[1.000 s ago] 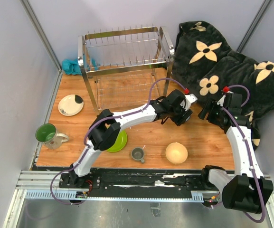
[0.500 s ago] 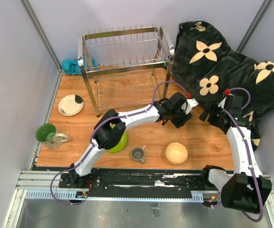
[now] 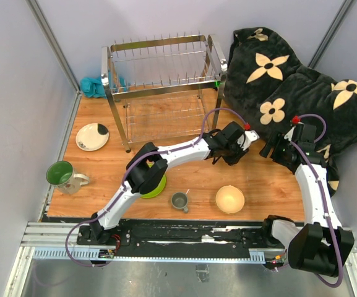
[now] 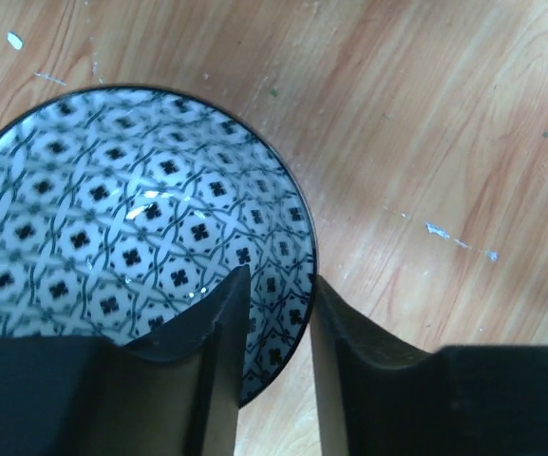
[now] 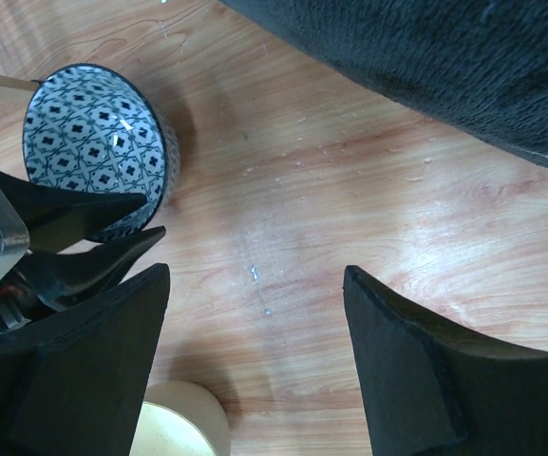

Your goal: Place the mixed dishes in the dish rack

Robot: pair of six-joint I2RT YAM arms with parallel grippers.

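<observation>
My left gripper (image 3: 231,147) is down at the blue-patterned small bowl (image 4: 131,218) on the table right of the dish rack (image 3: 163,80). In the left wrist view the gripper (image 4: 278,275) straddles the bowl's rim, one finger inside and one outside, with a small gap showing. My right gripper (image 3: 271,148) is open and empty; in its own view (image 5: 255,275) it hangs over bare wood, with the bowl (image 5: 93,142) to its upper left. The cream-yellow bowl (image 3: 230,199), grey mug (image 3: 179,200), lime-green plate (image 3: 155,185), cream plate (image 3: 92,136) and green-inside mug (image 3: 62,175) stand on the table.
A black flowered blanket (image 3: 289,80) covers the back right corner, close behind the right gripper. A teal cloth (image 3: 94,86) lies behind the rack's left leg. The left arm's elbow hangs over the lime-green plate. Grey walls close in both sides.
My left gripper has moved down at the bowl and its elbow has moved right. The right arm has barely moved.
</observation>
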